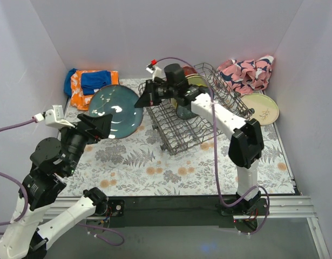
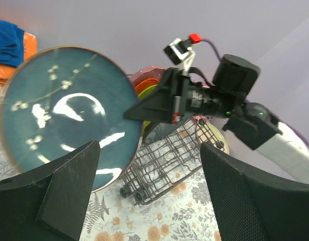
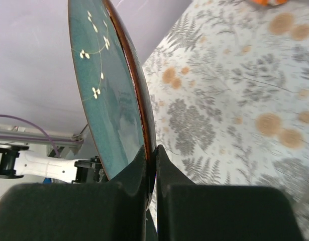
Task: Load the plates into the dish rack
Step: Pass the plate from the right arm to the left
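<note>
1. Left gripper sits closest to the arm bases. Its fingers are spread wide and hold nothing. They face the teal plate, probably to steady it or receive it.
2. That plate, marked with a pale twig, is tilted up on edge over the floral table, just left of the rack. I judge this angle suits sliding it down between upright tines.
3. Right gripper is pinched tight on the plate's rim, one finger on each face. Gripping the edge leaves both faces clear.
4. One dish rack of grey wire stands mid-table. It is turned at an angle, and the right arm reaches over it.
5. At least three rims show in the rack's far end: a pink plate, an orange plate and a lime plate. More may be hidden.
6. One cream plate lies outside the rack on its right, not yet loaded.
7. Two cloth bundles lie farthest back: an orange-blue cloth on the left and a pink patterned cloth on the right.
</note>
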Motion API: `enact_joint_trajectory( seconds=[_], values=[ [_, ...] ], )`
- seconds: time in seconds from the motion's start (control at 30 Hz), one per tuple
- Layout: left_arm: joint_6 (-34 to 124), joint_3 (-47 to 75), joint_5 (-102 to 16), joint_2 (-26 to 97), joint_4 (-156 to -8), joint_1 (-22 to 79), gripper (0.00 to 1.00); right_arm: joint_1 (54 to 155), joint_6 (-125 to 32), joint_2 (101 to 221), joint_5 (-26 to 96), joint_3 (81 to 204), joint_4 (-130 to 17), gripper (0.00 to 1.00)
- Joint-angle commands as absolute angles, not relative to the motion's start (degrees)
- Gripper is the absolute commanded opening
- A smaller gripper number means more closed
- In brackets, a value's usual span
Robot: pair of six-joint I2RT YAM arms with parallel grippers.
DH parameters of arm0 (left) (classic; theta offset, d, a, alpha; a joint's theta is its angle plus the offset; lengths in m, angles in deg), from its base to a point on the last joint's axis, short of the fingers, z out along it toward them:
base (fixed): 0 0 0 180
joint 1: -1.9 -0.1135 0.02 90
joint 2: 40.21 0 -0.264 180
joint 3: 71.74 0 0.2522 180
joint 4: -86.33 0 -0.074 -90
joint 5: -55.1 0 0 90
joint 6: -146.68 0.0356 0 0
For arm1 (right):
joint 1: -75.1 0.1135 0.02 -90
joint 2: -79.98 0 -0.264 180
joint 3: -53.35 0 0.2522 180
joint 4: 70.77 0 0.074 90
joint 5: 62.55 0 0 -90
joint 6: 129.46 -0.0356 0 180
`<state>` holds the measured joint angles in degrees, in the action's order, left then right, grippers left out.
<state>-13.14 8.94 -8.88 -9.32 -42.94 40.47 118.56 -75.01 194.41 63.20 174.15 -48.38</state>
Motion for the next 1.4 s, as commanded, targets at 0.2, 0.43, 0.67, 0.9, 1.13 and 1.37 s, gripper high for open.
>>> enact_joint_trajectory(
  seconds=[0.2, 0.43, 0.67, 0.9, 1.13, 1.37],
  values=[
    [-10.30, 10.48, -16.61, 4.42, -51.60, 40.22, 0.89, 102.71, -64.69, 176.50, 84.22, 162.74, -52.61, 0.01],
    [-12.31, 14.96, -26.17, 14.01, -54.42, 35.94, 0.90, 95.32, -60.47, 168.23, 91.42, 153.60, -53.67, 0.01],
    [-15.65, 13.40, -54.99, 18.58, -58.01, 19.31, 0.89, 88.46, -61.52, 163.84, 96.62, 147.09, -55.25, 0.01],
    [-15.74, 9.00, -75.84, 19.38, -67.08, 18.60, 0.82, 88.11, -63.98, 161.11, 97.50, 141.03, -60.86, 0.01],
    [-12.32, 8.73, -75.95, 21.39, -60.77, 18.69, 0.76, 87.84, -66.62, 161.02, 97.94, 139.10, -64.48, 0.01],
    [-10.65, 8.91, -75.68, 26.92, -56.00, 20.09, 0.65, 87.84, -66.36, 160.93, 97.59, 137.16, -65.62, 0.01]
  ],
)
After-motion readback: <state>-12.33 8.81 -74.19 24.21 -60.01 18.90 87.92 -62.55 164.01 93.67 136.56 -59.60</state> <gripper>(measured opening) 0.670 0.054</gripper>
